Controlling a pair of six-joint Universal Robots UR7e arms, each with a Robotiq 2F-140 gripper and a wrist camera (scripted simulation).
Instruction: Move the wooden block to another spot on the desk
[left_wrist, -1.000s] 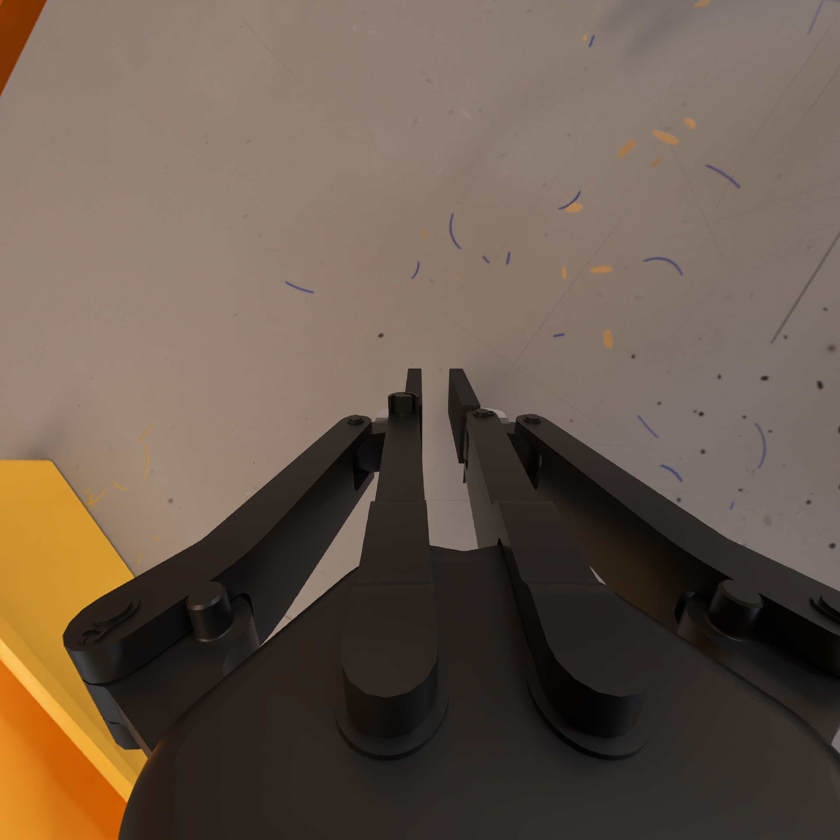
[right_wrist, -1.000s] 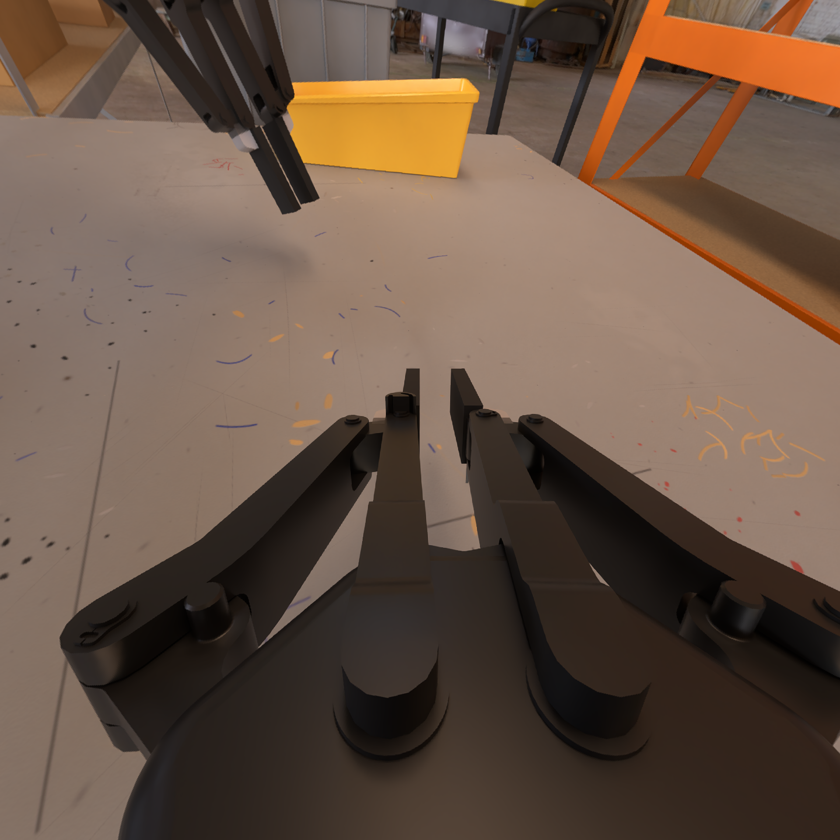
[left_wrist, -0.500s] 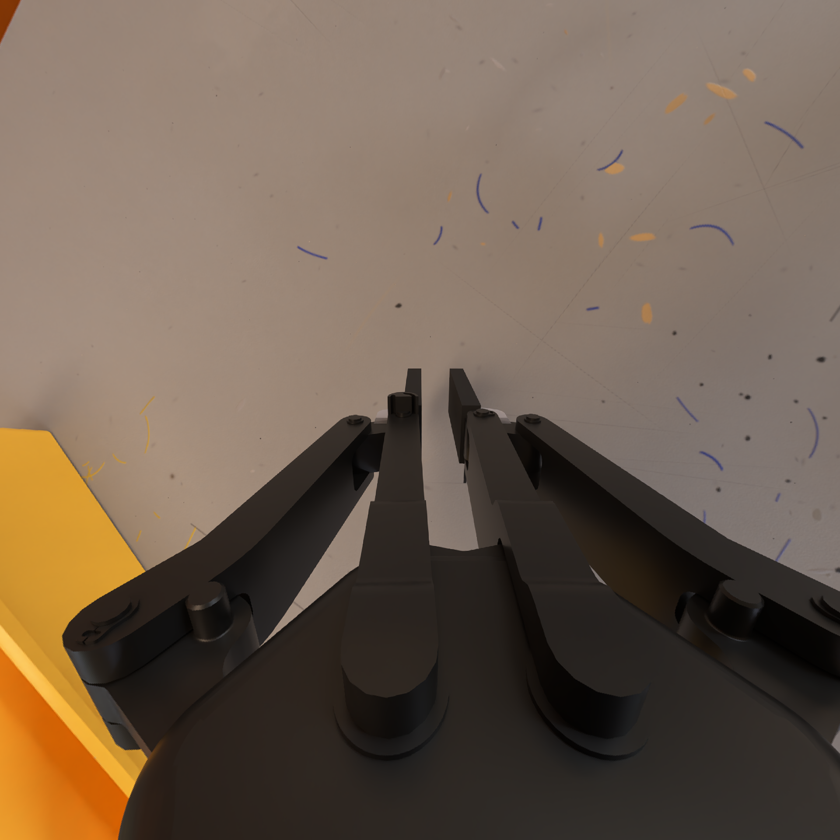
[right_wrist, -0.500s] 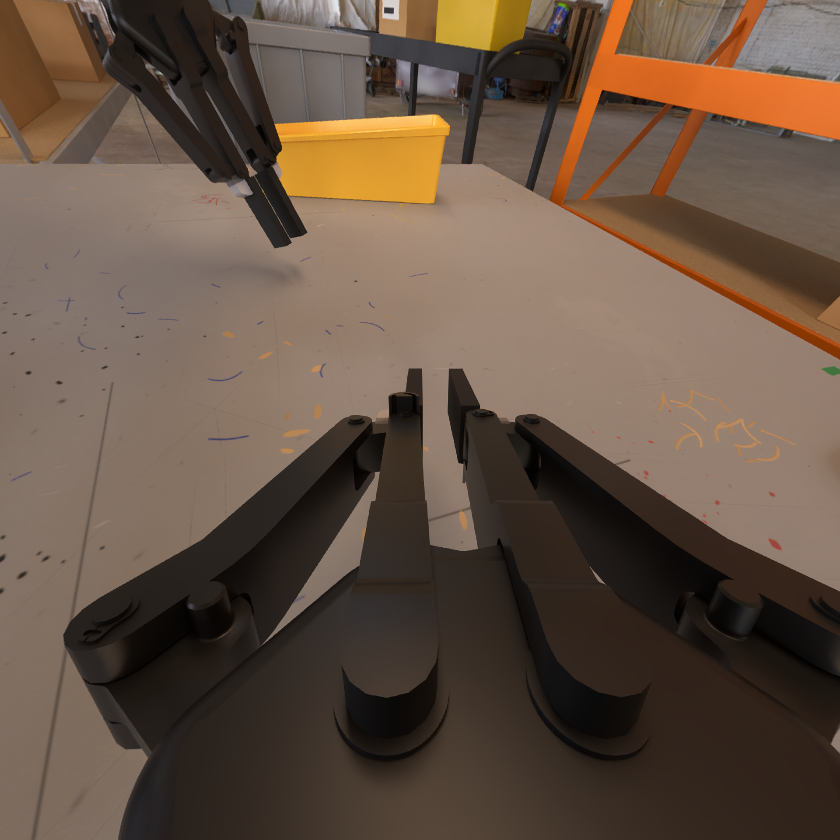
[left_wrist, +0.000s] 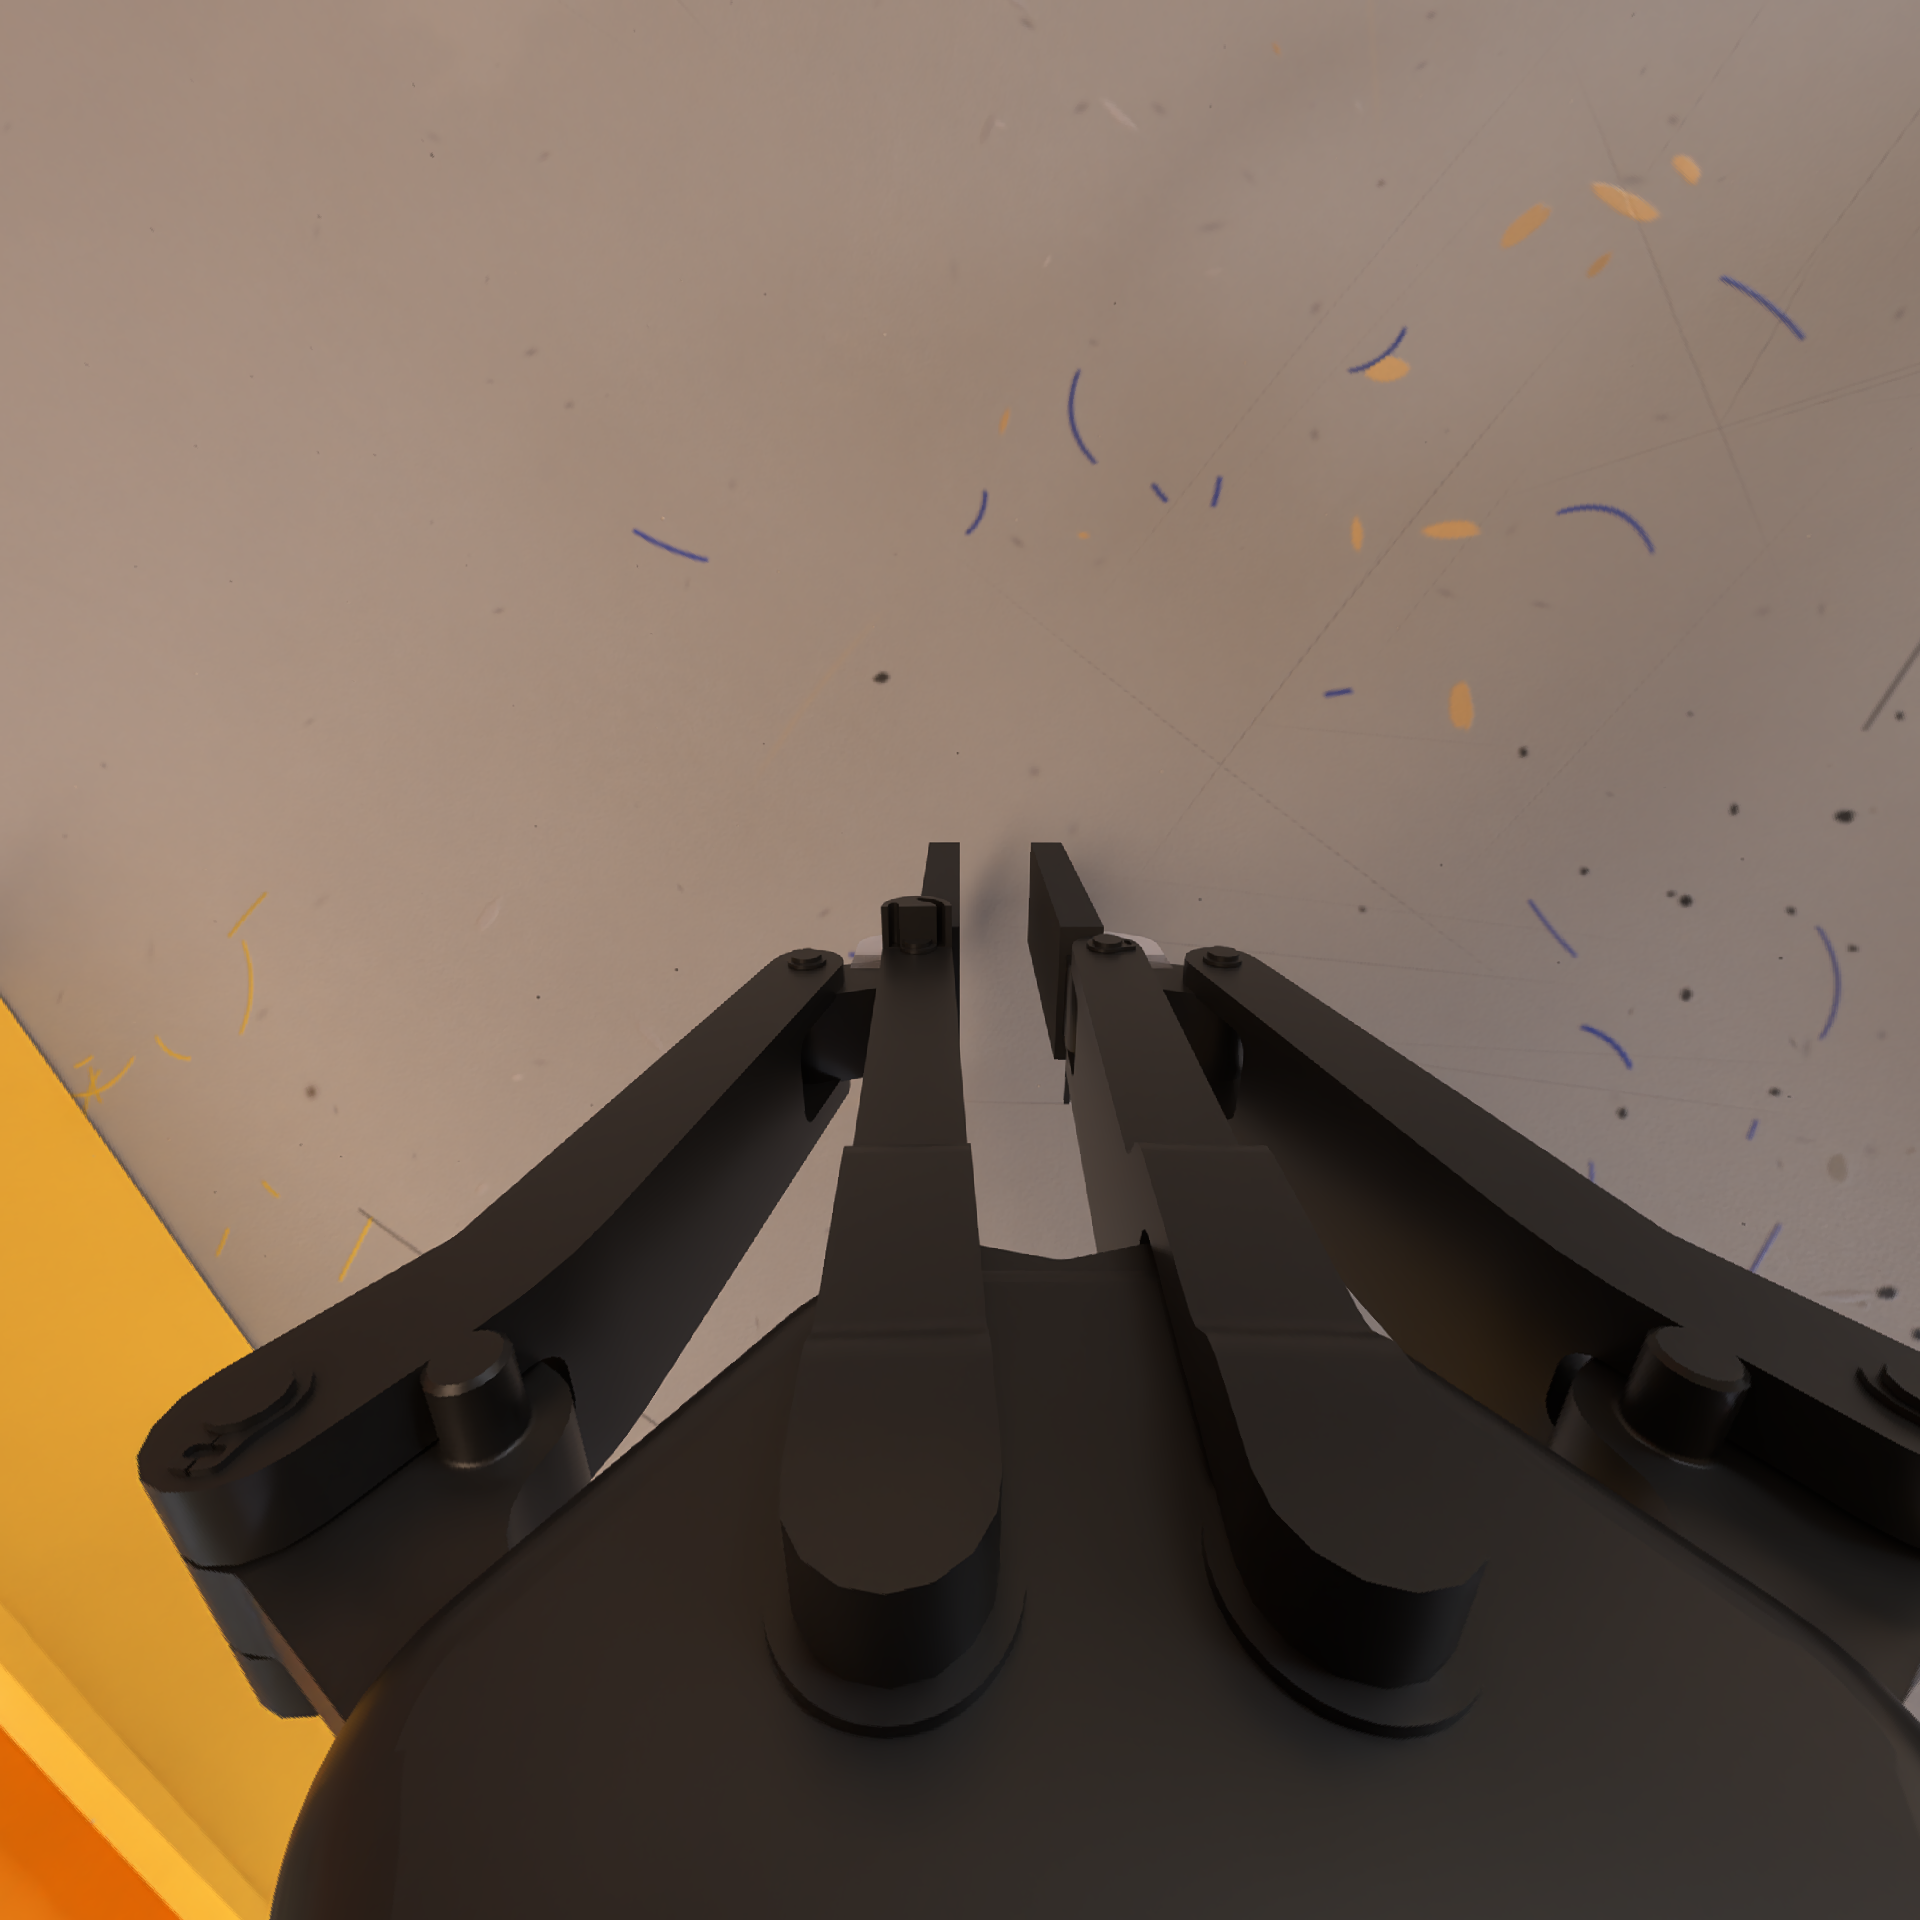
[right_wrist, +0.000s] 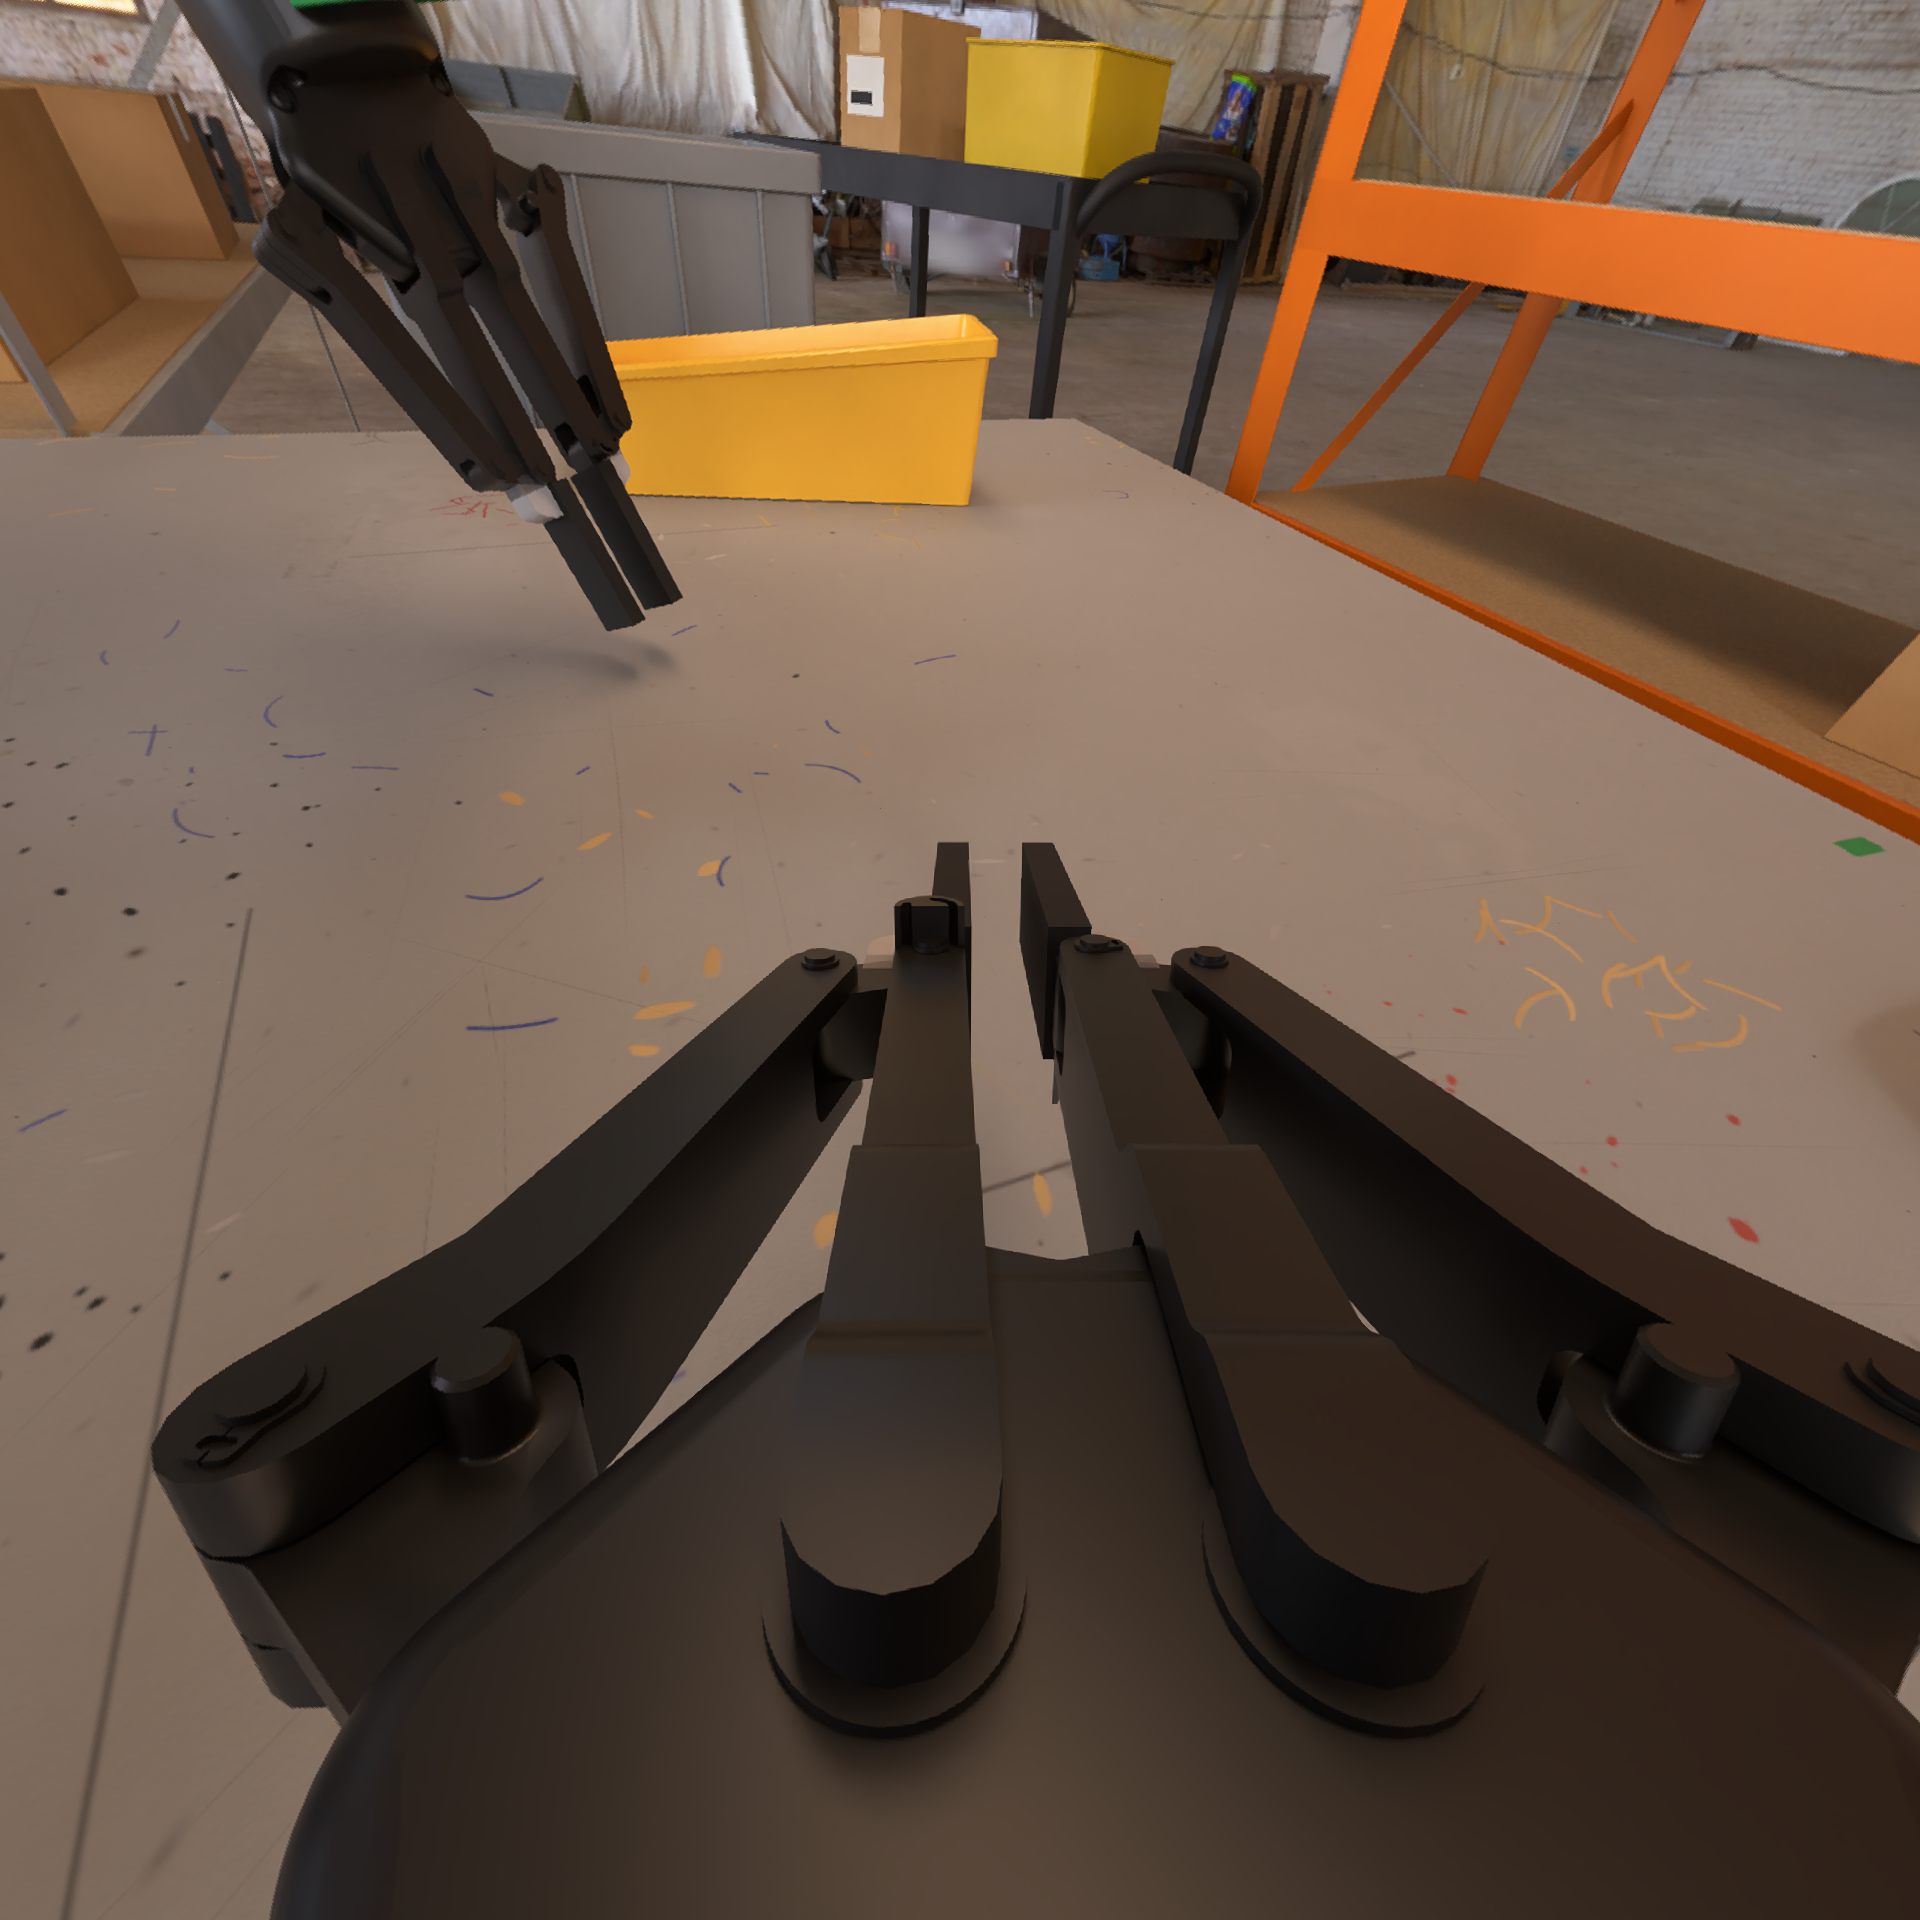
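No wooden block shows in either view. My left gripper (left_wrist: 994, 862) is shut with a thin gap between its black fingers. It holds nothing and hangs above the marked grey desk (left_wrist: 623, 312). It also shows in the right wrist view (right_wrist: 639, 608), pointing down just above the desk at the far left. My right gripper (right_wrist: 994, 862) is shut and empty, low over the middle of the desk (right_wrist: 1143, 675).
A yellow bin (right_wrist: 800, 426) stands at the desk's far edge behind the left gripper; it also shows in the left wrist view (left_wrist: 62, 1351) at the lower left. Orange shelving (right_wrist: 1558, 239) runs along the desk's right side. A dark table with boxes stands beyond.
The right wrist view has tilted up, so the bin and the left gripper sit lower in it and more background shows. In the left wrist view the desk marks slid up and right. Both grippers stayed shut.
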